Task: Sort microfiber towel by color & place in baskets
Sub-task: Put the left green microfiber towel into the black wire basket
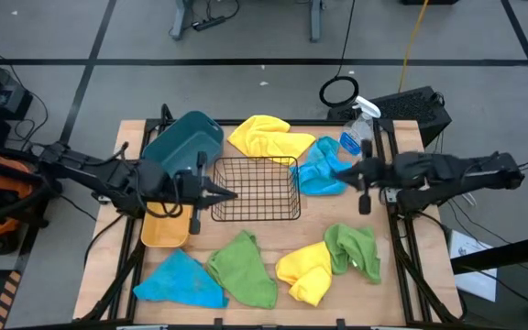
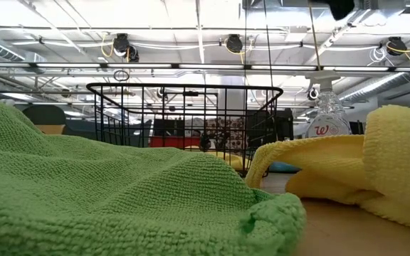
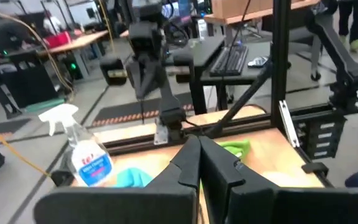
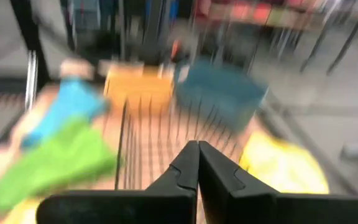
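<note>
Both grippers are pinched closed and empty: left gripper [image 1: 230, 193] at the black wire basket's [image 1: 256, 188] left edge mid-frame, right gripper [image 1: 339, 171] over the blue towel [image 1: 319, 167].

I counted six microfiber towels: two yellow [image 1: 262, 136] [image 1: 305, 271], two green [image 1: 244, 266] [image 1: 356, 247], two blue [image 1: 181, 280] [image 1: 319, 170]; three baskets: teal plastic tub [image 1: 186, 142], black wire-grid basket [image 1: 255, 188], yellow-orange plastic bin [image 1: 163, 231]; one clear spray bottle [image 1: 356, 128].

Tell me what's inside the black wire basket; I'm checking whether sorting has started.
The black wire basket holds no towel: bare table shows through its grid. The left gripper covers only its left rim.
</note>
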